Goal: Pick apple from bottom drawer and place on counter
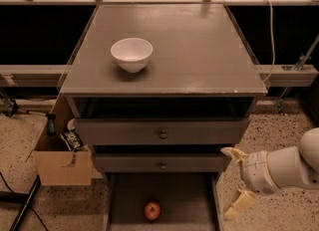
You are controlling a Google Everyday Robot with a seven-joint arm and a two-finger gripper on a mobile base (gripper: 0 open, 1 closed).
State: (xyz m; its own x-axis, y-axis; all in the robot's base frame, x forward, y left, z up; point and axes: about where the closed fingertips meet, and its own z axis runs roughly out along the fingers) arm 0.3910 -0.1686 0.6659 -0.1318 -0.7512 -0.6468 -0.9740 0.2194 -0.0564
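Apple (pixel 152 210) lies on the dark floor of the bottom drawer (pixel 187 197), which is pulled open at the lower centre of the frame. At the lower right, the gripper (pixel 237 177) hangs just beside the drawer's right edge, its two pale fingers spread wide and holding nothing. Higher up, a white bowl (pixel 131 54) rests on the counter (pixel 199 51).
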